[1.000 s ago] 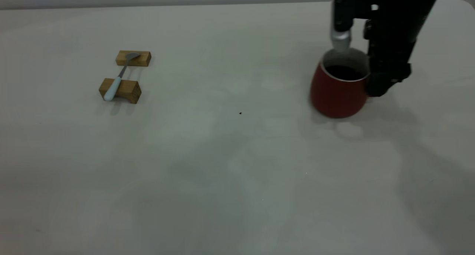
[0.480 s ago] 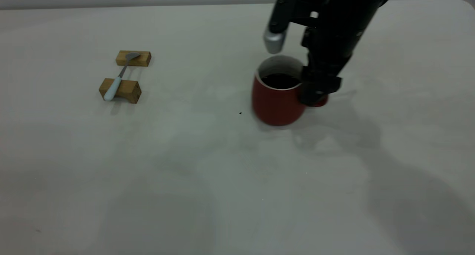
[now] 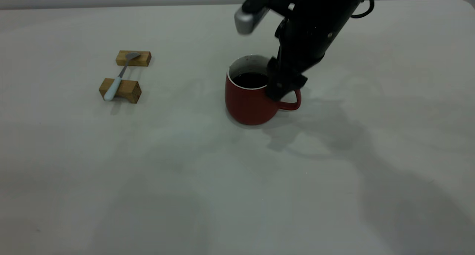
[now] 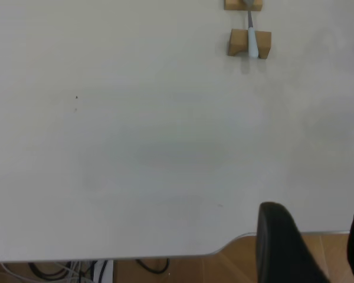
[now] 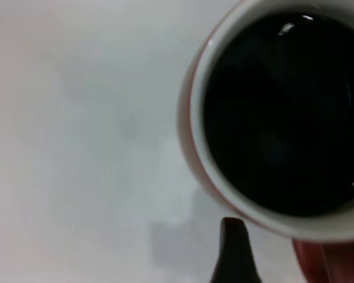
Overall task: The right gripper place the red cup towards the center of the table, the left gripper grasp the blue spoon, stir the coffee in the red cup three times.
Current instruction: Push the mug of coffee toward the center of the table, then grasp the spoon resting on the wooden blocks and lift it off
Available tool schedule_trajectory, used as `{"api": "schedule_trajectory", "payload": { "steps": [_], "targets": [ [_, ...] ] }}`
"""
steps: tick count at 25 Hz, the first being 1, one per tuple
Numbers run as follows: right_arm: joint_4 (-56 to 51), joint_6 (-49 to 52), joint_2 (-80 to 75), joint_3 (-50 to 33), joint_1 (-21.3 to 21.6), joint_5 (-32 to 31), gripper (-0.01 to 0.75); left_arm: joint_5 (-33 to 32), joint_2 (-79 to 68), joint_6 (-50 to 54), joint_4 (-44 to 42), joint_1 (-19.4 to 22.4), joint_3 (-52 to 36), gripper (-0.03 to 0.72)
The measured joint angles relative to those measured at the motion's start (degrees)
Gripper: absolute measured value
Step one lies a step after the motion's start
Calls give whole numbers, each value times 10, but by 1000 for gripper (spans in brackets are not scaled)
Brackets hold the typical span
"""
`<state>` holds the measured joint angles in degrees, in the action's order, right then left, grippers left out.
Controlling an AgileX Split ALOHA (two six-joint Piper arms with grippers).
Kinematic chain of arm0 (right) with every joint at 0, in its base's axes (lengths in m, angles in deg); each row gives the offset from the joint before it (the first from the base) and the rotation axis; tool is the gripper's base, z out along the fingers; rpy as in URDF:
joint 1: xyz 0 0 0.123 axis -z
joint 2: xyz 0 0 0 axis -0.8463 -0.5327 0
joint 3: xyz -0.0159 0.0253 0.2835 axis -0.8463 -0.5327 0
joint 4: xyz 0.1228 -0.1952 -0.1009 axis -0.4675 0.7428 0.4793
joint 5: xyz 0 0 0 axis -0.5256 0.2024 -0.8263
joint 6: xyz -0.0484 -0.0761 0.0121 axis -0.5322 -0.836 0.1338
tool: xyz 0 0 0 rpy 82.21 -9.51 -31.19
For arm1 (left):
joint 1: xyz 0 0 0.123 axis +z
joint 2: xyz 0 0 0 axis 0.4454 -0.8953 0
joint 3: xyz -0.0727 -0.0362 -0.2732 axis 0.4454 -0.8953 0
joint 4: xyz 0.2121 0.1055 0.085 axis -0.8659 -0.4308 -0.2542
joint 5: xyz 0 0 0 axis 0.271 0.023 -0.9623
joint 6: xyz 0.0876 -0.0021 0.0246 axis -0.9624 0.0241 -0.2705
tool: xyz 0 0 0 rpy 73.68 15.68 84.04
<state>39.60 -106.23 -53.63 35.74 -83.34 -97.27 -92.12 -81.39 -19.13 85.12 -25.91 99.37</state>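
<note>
The red cup (image 3: 246, 104) stands on the table (image 3: 237, 180) near its middle, with dark coffee (image 3: 251, 79) inside. My right gripper (image 3: 282, 90) reaches down at the cup's handle (image 3: 293, 103). In the right wrist view one black finger (image 5: 233, 250) stands apart from the handle (image 5: 327, 262), beside the white rim (image 5: 253, 209), so the jaws are open around it. The blue spoon (image 3: 118, 78) lies across two wooden blocks at the left. My left gripper (image 4: 315, 236) is open and holds nothing, past the table's edge and out of the exterior view; the spoon (image 4: 252, 35) lies far from it.
The two wooden blocks (image 3: 133, 58) (image 3: 120, 90) carry the spoon's bowl and handle. A tiny dark speck (image 4: 76, 97) marks the tabletop. Bare table lies between the blocks and the cup. Wooden floor (image 4: 236, 265) shows beyond the table's rounded corner.
My right arm has pushed the red cup leftward from the right side to near the middle of the table. The cup's handle now shows beside the jaws. Spoon and blocks have not moved.
</note>
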Motion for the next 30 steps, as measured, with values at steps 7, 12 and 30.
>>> {"api": "schedule_trajectory", "payload": {
  "steps": [7, 12, 30],
  "targets": [
    [3, 126, 162, 0, 38, -148, 593, 0, 0, 0, 0, 0, 0, 355],
    [23, 274, 288, 0, 52, -256, 593, 0, 0, 0, 0, 0, 0, 355],
    [239, 553, 606, -99, 54, -449, 593, 1, 0, 0, 0, 0, 0, 355]
  ]
}}
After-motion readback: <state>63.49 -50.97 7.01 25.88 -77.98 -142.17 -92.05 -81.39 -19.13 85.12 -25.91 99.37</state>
